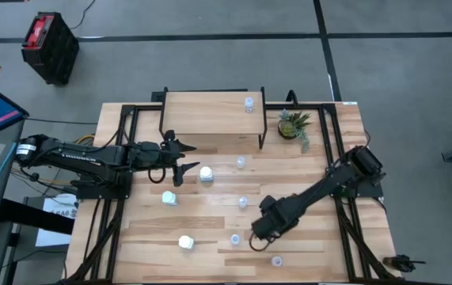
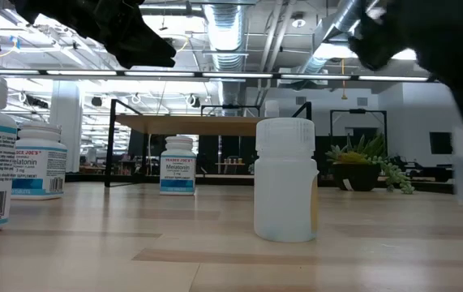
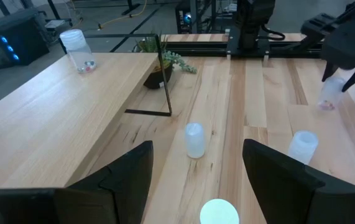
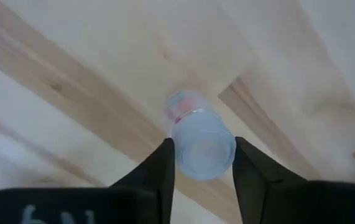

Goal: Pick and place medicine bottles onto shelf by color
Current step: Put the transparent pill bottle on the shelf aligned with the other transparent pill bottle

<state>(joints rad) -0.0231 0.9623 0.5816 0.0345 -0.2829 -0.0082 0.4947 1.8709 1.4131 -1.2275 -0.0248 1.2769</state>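
Observation:
The shelf (image 1: 210, 112) stands at the table's far side with one translucent bottle (image 1: 248, 104) on its top. Three white bottles (image 1: 207, 173) (image 1: 169, 198) (image 1: 186, 242) and several translucent ones (image 1: 241, 162) (image 1: 243, 203) stand on the table. My left gripper (image 1: 188, 160) is open, above the table just left of the nearest white bottle (image 3: 219, 213). My right gripper (image 1: 255, 237) is near the table's front, shut on a translucent bottle (image 4: 199, 140). My right gripper pinches the translucent bottle's upper part (image 4: 178, 149) between its two fingers, one on each side. The fingers point down from above. The bottle sits tilted below them, its pinkish base (image 3: 324, 106) lowest. I cannot tell whether the base is clear of the table.
A small green potted plant (image 1: 294, 125) stands right of the shelf. Two more translucent bottles (image 1: 235, 239) (image 1: 276, 260) stand close to my right gripper. Black frame rails run along the table's left and right sides. A black crate (image 1: 49, 46) sits on the floor.

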